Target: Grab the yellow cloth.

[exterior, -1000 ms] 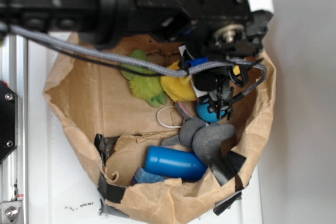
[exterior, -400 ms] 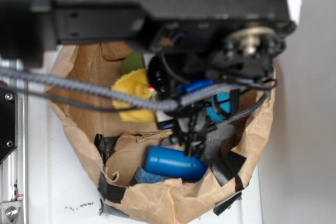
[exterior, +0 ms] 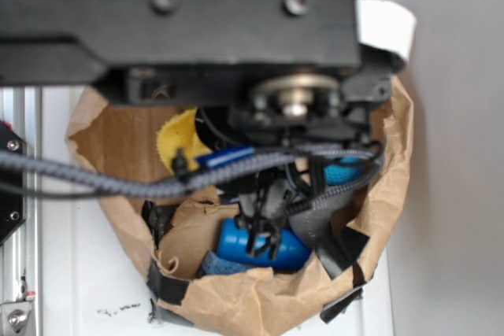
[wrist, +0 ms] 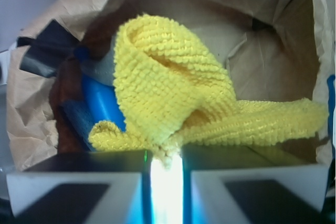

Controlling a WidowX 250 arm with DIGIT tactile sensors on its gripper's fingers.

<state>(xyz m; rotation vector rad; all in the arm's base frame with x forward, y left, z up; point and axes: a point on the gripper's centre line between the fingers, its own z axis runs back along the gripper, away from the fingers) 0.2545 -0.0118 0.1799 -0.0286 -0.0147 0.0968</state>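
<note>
The yellow cloth (wrist: pixel 173 103) hangs pinched between the gripper (wrist: pixel 164 157) jaws, its terry folds draping out in front of the wrist camera — one loop standing up, one long tail running off to the right. In the exterior view only a small patch of the yellow cloth (exterior: pixel 179 138) shows beneath the black arm (exterior: pixel 181 13), over the crumpled brown paper bag (exterior: pixel 260 300) that sits on the white table (exterior: pixel 79 289) toward its near edge.

The jaws are pressed nearly together, with just a thin bunch of fabric caught at the bottom of the fold. That narrow bite is the weak point: judging by how little cloth sits between the pads, a quick lift or swing could let it slide free and drop back into the bag. The loose tail may also drag on the paper rim or snag the black tape (exterior: pixel 169 285) patches — that would tug against the hold.

Below the cloth in the wrist view lies the blue cylinder (wrist: pixel 102 106), close behind it but whether touching I cannot tell. The grey braided cable (exterior: pixel 118 186) crosses in front of the bag and the black arm hides much of what is inside.
</note>
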